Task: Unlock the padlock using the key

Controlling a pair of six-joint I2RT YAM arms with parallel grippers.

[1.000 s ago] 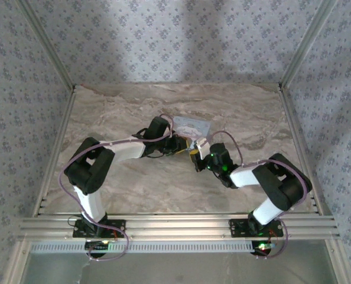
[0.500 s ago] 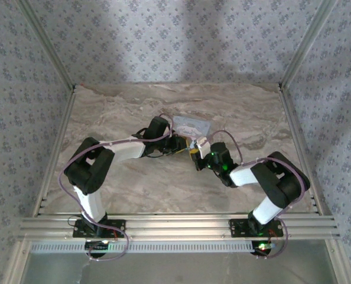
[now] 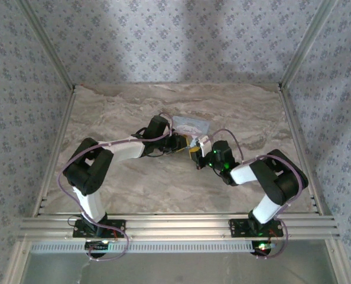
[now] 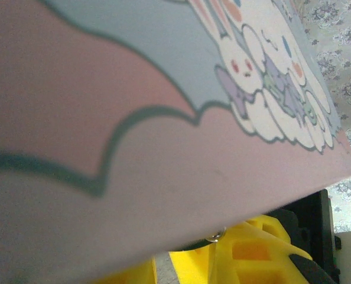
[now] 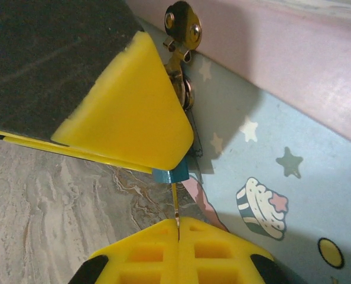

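Yellow-fingered right claw [image 5: 177, 228]: closed tight on thin silvery metal key [image 5: 176, 204]; blade sticks up out of the fingertips, tip meets the lock's underside.
Padlock: tiny dark-blue padlock [image 5: 171, 174] hangs at front of pastel pink-and-blue cartoon box [image 5: 270, 148], below brassy metal clasp [image 5: 182, 23]. Most of its body is hidden behind a yellow finger of the other arm.
Left claw [image 4: 162, 266]: jaws nearly together, narrow gap, right at the lock and under the box's lid edge. Can't tell whether it really pinches the lock.
Desk: grey marbled desk [image 5: 45, 201]; box sits mid-desk, both arms reaching in to it.
Step (my read): key at or just inside keyhole, depth unclear; turn not yet done.
Risk 1: key is v. thin, so twisting before it's fully seated could bend it or spin it btwn the pads.
Risk 2: if lock isn't braced, it'll swing on the clasp w/ the key and torque is lost.
Risk 3: claws are v. close, so fingers may collide during wrist roll.
Risk 4: upward push could shove the light box.
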